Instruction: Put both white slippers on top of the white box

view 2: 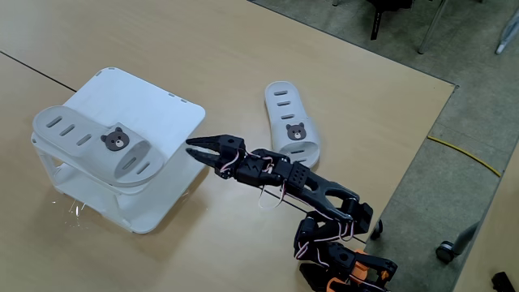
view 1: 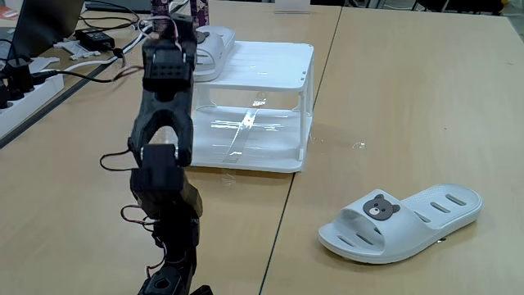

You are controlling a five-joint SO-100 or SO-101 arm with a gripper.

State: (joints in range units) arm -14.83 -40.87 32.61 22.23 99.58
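One slipper (view 2: 96,146) lies flat on the top of the white rack (view 2: 162,105), along the rack's left edge in the high fixed view, bear badge up and its toe end reaching toward the rack's near corner. In the low fixed view this slipper (view 1: 214,45) is mostly hidden behind the arm (view 1: 166,123); its side and rim show at the rack's back left corner, the badge's edge just in sight beside the arm.

The second slipper (view 1: 401,221) sits on the desk (view 1: 409,90), well apart from the rack (view 1: 270,61), toward the desk's near right edge in the low view. In the high view it (view 2: 290,122) lies right of the rack, just beyond the claw, near the desk's far edge.

Claw (view 2: 197,148): in the high view the two fingers are slightly open with a small gap between the tips. Nothing held. The tips sit just off the rack's right-hand corner; contact with the rack cannot be told. In the low view the claw tips are hard to separate from the dark arm and the clutter behind.

Arm base is cut off at the bottom edge in both fixed views. Cables and a power strip (view 1: 20,102) lie at the desk's far left, partly cropped.
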